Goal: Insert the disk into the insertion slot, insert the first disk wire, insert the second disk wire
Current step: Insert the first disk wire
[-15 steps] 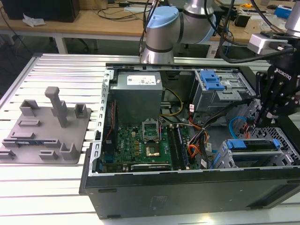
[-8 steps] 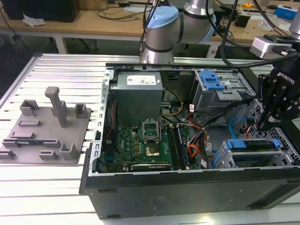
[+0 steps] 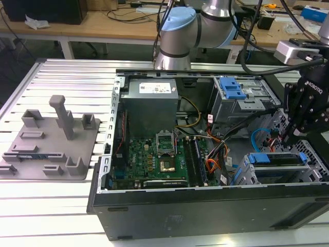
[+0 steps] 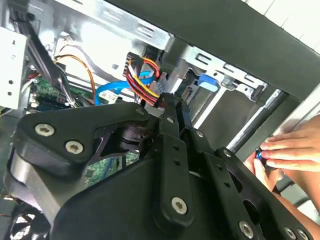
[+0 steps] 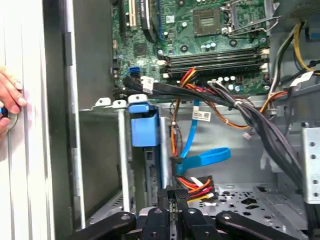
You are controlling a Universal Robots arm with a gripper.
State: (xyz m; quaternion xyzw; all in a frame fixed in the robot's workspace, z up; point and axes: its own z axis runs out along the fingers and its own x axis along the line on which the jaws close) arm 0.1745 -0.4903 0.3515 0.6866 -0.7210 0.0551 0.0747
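The disk, framed by its blue carrier, lies inside the low grey insertion slot at the case's front right corner in the exterior view. My gripper hangs just behind that bay. In both wrist views its thin black fingers are shut on the black plug of a disk wire made of red, yellow and black strands. A flat blue disk wire loops loose beside it, toward the motherboard. The drive's rear face is hidden behind the fingers.
A person's hands hold a small blue and black thing over the table outside the case. A taller grey cage with a blue latch stands behind the gripper. Thick black cable bundles cross above the bay. Motherboard and power supply fill the case's middle.
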